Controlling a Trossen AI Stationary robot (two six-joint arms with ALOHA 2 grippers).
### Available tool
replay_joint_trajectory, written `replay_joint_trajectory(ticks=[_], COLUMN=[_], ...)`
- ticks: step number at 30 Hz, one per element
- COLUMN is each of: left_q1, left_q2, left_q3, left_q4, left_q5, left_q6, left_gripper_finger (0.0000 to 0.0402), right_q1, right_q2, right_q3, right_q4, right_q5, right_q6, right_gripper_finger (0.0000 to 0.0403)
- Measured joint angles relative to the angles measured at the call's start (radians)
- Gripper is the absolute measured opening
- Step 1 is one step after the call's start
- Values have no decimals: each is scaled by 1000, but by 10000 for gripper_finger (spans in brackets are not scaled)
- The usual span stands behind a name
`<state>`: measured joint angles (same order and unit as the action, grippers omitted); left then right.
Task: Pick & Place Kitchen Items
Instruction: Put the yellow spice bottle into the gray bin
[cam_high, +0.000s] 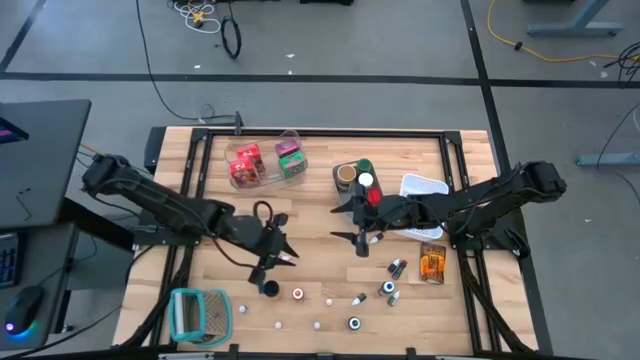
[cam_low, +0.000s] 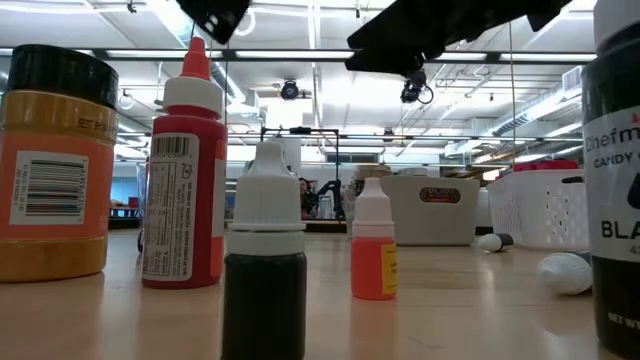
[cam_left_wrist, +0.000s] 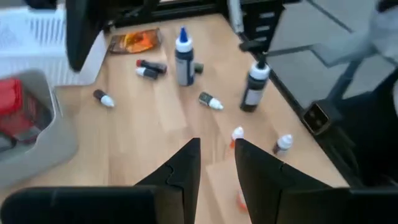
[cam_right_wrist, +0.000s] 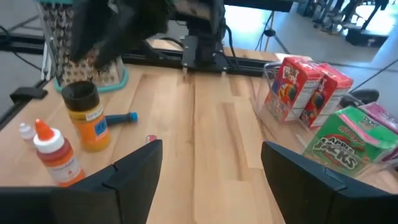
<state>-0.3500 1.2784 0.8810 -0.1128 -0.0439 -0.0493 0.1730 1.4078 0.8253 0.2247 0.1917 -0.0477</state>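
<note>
Small capped bottles (cam_high: 390, 290) stand and lie scattered on the near part of the wooden table. An orange jar with a black lid (cam_right_wrist: 87, 115) and a red-tipped bottle (cam_right_wrist: 56, 152) stand upright near them. Red and green packets (cam_high: 265, 160) sit in a clear bin at the far side. My left gripper (cam_high: 278, 252) hovers left of centre above the table, its fingers (cam_left_wrist: 186, 165) a narrow gap apart with nothing between. My right gripper (cam_high: 352, 222) hovers near the centre, wide open and empty (cam_right_wrist: 211, 168).
A grey bin (cam_high: 360, 182) with a brown jar and a white basket (cam_high: 422, 186) stand at the far right. An orange packet (cam_high: 432, 262) lies near the right edge. A teal-and-white ribbed holder (cam_high: 198, 312) sits at the near left corner. Bare wood shows between the two grippers.
</note>
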Motion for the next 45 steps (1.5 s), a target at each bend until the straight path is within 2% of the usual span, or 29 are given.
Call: replay_joint_trajectory(ticks=[7,15,21,24,31,45], left_q1=[5,-64,-164,-210,-272,-281], left_q2=[20,21,45,78,156,163], left_q3=[0,0,0,0,0,0], left_q4=[-1,-18,-112,-144,-142,-218], left_q5=[-50,-36,-125,-173,-208,-207], left_q6=[-52,-202,-284,-344,-389,-508], left_gripper_finger=[123,209,250,256,257,257], right_q1=[-15,-27,-29,-29,-29,-29], right_q2=[0,0,0,0,0,0], right_q3=[0,0,0,0,0,-1], right_q4=[34,35,38,38,44,44], right_q5=[3,3,2,2,2,2], right_q6=[-155,-244,-272,-272,-259,-253], right_gripper_finger=[284,284,284,284,284,284])
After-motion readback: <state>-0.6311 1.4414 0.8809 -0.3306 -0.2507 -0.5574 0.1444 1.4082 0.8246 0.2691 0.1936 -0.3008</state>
